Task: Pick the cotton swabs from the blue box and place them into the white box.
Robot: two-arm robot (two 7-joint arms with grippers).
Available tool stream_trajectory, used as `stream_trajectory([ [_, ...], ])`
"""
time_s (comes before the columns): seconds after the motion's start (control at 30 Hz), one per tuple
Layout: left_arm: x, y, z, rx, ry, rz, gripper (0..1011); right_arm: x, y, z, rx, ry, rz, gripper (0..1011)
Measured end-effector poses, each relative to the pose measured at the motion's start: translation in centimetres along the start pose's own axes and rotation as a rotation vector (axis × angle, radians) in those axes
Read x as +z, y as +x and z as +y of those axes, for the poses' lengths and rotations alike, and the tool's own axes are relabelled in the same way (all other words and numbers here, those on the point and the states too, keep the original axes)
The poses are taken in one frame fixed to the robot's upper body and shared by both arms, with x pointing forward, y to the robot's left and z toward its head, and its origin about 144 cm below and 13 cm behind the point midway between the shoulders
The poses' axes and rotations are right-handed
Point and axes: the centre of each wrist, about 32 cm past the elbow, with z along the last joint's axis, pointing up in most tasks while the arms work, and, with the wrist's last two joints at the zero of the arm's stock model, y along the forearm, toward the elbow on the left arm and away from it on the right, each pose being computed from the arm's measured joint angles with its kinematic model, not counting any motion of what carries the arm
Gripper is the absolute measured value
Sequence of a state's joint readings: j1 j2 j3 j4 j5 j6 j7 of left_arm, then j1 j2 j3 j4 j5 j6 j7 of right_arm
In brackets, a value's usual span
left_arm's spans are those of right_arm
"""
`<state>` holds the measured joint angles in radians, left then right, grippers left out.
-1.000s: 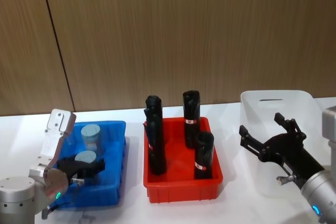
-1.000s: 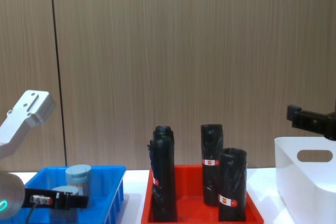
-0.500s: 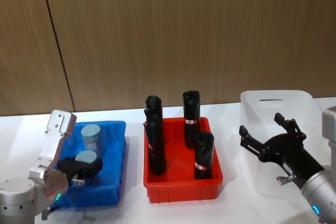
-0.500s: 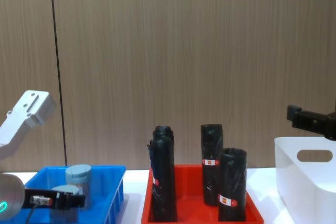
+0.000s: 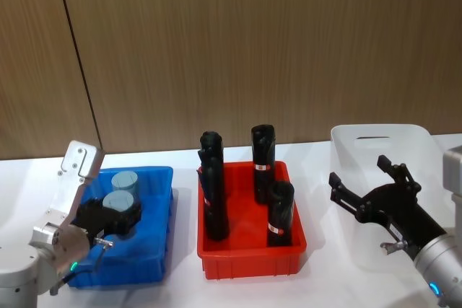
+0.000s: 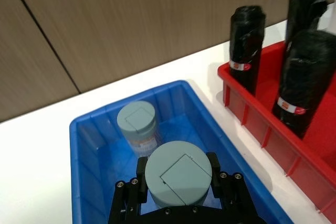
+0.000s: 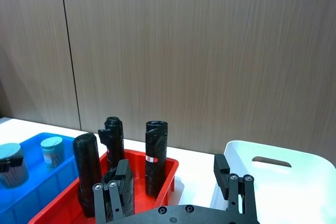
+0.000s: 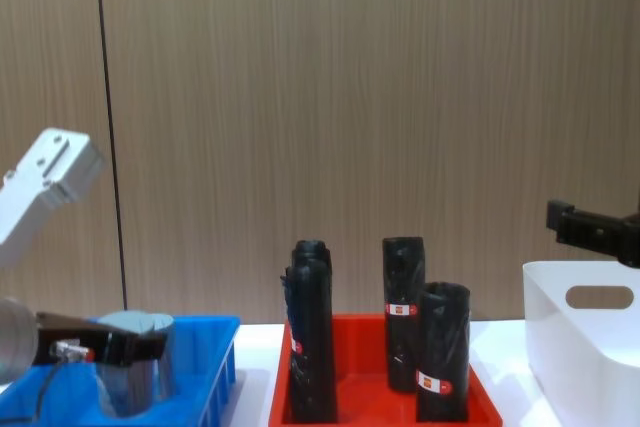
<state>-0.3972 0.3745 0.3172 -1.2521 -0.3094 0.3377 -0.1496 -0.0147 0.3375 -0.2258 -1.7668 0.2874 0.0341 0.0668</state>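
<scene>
My left gripper (image 5: 115, 216) is shut on one jar of cotton swabs (image 5: 119, 201), a clear jar with a grey-blue lid, held just above the floor of the blue box (image 5: 155, 250). The wrist view has that jar (image 6: 178, 169) between the black fingers (image 6: 140, 174). A second jar (image 5: 124, 182) stands at the box's far end, also the second jar (image 6: 137, 124). From the chest the held jar's lid is level with the blue rim (image 8: 215, 332). My right gripper (image 5: 358, 169) hangs open in front of the white box (image 5: 379, 137).
A red tray (image 5: 249, 254) with several upright black rolls (image 5: 263, 151) sits between the blue box and the white box (image 8: 580, 347). The rolls stand taller than both boxes. A wood-panelled wall closes off the back of the white table.
My left gripper has risen with the jar, lifting it just off the blue box's floor. The right arm has not moved.
</scene>
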Motion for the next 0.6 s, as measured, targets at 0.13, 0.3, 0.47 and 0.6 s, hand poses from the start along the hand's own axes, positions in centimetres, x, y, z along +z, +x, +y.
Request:
stream_trajectory([
  [0.13, 0.6, 0.1, 0.7, -0.026, -0.034, -0.034, 666, 0.0, 0.0, 0.0, 0.000, 0.000, 0.000, 1002],
  [0.3, 1.6, 0.2, 1.7, -0.079, -0.074, -0.075, 666, 0.0, 0.0, 0.0, 0.000, 0.000, 0.000, 1002],
  [0.47, 2.3, 0.3, 2.4, -0.135, -0.100, -0.099, 666, 0.0, 0.0, 0.0, 0.000, 0.000, 0.000, 1002],
  [0.6, 2.9, 0.5, 3.0, -0.186, -0.122, -0.113, 666, 0.0, 0.0, 0.0, 0.000, 0.000, 0.000, 1002],
])
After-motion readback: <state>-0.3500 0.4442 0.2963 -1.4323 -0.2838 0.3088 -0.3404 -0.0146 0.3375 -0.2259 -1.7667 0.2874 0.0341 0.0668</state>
